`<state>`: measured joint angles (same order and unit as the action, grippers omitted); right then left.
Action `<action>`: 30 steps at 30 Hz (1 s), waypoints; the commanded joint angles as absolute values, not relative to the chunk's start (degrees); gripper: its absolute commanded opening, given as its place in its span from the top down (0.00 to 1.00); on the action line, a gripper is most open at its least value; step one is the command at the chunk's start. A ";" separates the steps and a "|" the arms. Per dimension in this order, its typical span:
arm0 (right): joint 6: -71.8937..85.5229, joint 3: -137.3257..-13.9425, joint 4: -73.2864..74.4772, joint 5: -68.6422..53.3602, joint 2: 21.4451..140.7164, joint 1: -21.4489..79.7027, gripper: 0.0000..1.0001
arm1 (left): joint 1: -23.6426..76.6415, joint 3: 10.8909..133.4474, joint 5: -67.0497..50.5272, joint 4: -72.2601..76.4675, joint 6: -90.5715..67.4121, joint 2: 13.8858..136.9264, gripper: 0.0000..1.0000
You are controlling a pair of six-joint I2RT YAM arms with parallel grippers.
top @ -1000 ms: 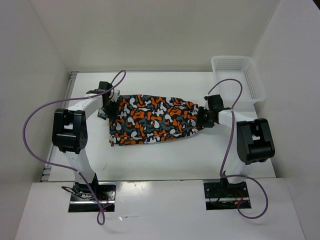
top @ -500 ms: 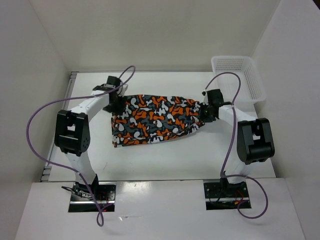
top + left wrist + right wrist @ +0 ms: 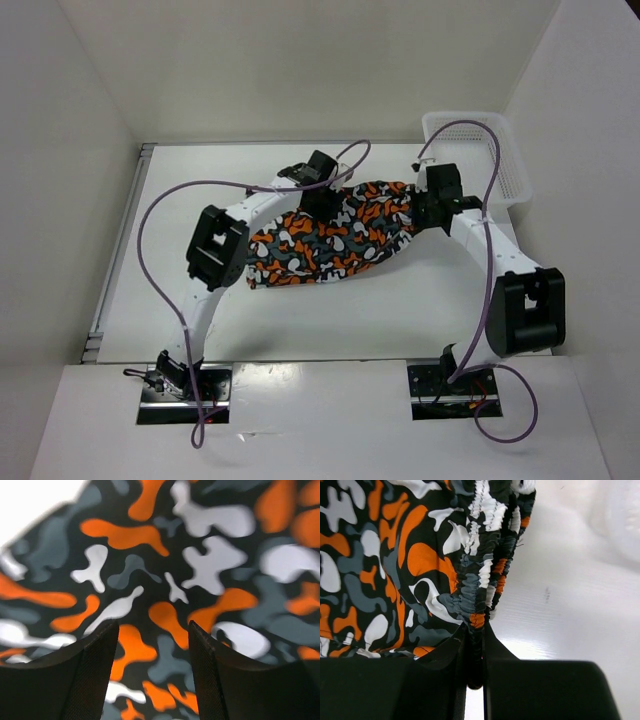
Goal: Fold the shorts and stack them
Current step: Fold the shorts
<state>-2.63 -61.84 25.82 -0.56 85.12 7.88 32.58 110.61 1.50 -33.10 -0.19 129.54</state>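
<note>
The camouflage shorts (image 3: pixel 330 238) lie across the middle of the table, their left part shifted slightly to the right. My left gripper (image 3: pixel 322 198) is over their upper middle. In the left wrist view its two fingers (image 3: pixel 100 675) stand apart, with flat printed fabric (image 3: pixel 165 600) showing between and beyond them. My right gripper (image 3: pixel 425 212) is at the right end of the shorts. In the right wrist view it (image 3: pixel 476 645) is shut on the gathered elastic waistband (image 3: pixel 480 580).
A white mesh basket (image 3: pixel 505 160) stands at the back right corner, just behind the right gripper. The left arm reaches diagonally over the table's left half. White walls enclose the table on three sides.
My left gripper swept from the shorts' left end to over their middle, and the left part of the fabric shifted only slightly right. My right gripper moved back and slightly right with the waistband.
</note>
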 commanded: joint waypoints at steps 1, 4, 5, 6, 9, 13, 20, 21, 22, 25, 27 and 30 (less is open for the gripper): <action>-5.18 -65.21 26.10 2.46 80.51 8.17 1.00 | 33.05 119.15 -2.37 -36.38 0.00 134.63 0.34; -5.89 -65.83 26.10 3.60 79.28 8.17 1.00 | 34.45 121.90 -3.95 -37.18 0.00 138.68 0.34; -5.89 -66.44 25.58 3.60 78.67 7.56 1.00 | 35.15 123.38 -4.56 -37.87 0.00 140.43 0.34; -6.41 -66.45 25.58 3.60 78.66 7.56 1.00 | 35.16 124.18 -5.44 -37.88 0.00 141.15 0.34; -7.73 -67.59 25.58 3.60 78.14 5.19 1.00 | 35.16 125.42 -10.71 -40.07 0.00 140.90 0.34; -12.02 -68.64 24.18 5.27 76.82 3.60 1.00 | 31.91 117.21 -15.37 -38.69 0.00 128.64 0.33; -18.19 -69.78 22.24 7.21 75.50 3.08 1.00 | 25.31 97.92 -14.06 -34.72 0.00 114.87 0.30; -19.06 -69.79 22.24 7.21 75.50 3.08 1.00 | 24.53 96.26 -14.06 -35.50 0.00 115.74 0.30; -19.07 -70.48 22.24 7.21 76.02 3.08 1.00 | 24.52 96.24 -16.06 -35.51 0.00 117.23 0.30; -21.70 -72.06 22.24 9.04 77.60 4.56 1.00 | 24.52 95.54 -20.63 -35.51 0.00 120.48 0.28; -23.03 -72.77 21.45 9.67 79.00 5.71 1.00 | 24.52 96.67 -23.28 -34.98 0.00 123.99 0.27; -22.50 -74.61 21.45 10.20 80.94 6.41 1.00 | 25.05 98.52 -24.35 -35.51 0.00 126.91 0.27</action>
<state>-20.86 -70.65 25.58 8.34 79.35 5.15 24.25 97.41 -19.44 -34.92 -0.23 123.96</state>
